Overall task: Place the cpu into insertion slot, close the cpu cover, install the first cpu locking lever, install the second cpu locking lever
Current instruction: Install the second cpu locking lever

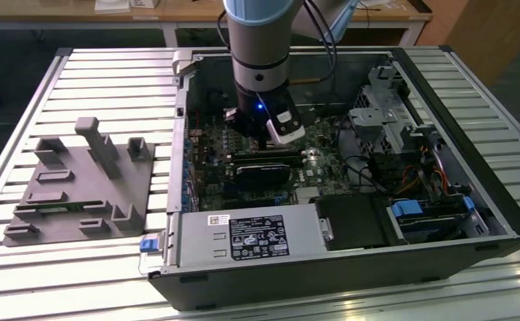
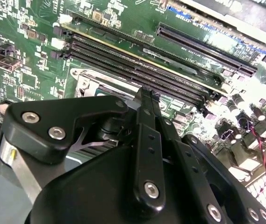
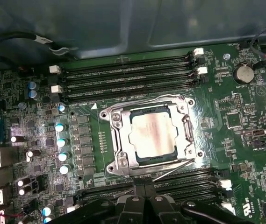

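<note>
The arm is a thick grey cylinder with a pale blue cap at its joint and black bands lower down — a small blue light glows on the black wrist section. A black cable runs beside it. The gripper is matte black, its linkage plates fastened with silver hex-socket screws — at least 7 show in the second wrist view.

Pale silver-beige cpu, silvery cpu cover, green board w/ black mem slots, black claw

In the second wrist view, black linkage hides most of the insertion slot.
</note>
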`<state>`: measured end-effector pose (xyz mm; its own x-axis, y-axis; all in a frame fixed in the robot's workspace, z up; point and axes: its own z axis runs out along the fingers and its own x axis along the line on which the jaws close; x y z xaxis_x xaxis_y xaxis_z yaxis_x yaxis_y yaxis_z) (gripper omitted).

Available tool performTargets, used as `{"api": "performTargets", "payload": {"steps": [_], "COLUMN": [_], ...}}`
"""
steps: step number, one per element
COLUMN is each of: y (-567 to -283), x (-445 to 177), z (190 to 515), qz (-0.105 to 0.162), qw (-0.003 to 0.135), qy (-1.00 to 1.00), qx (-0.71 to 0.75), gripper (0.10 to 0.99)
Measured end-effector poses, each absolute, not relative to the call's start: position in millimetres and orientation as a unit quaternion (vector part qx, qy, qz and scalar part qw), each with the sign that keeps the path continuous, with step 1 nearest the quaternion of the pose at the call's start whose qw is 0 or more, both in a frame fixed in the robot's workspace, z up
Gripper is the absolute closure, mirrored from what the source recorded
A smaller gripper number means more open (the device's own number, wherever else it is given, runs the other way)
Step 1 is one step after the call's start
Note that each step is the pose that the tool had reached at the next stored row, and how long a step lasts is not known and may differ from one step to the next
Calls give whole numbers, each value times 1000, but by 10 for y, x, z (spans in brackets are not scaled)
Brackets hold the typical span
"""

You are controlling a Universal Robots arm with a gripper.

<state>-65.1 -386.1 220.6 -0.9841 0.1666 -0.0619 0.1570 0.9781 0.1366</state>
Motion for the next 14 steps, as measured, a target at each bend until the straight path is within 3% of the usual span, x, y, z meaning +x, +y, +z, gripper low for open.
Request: {"api": "performTargets", "payload": {"steps": [14], "y": [-4070], "x": [-733], "z": [2139], "qz": [122], "qw": [32], "qy": [989], "qx": [83], "gripper": [980]}}
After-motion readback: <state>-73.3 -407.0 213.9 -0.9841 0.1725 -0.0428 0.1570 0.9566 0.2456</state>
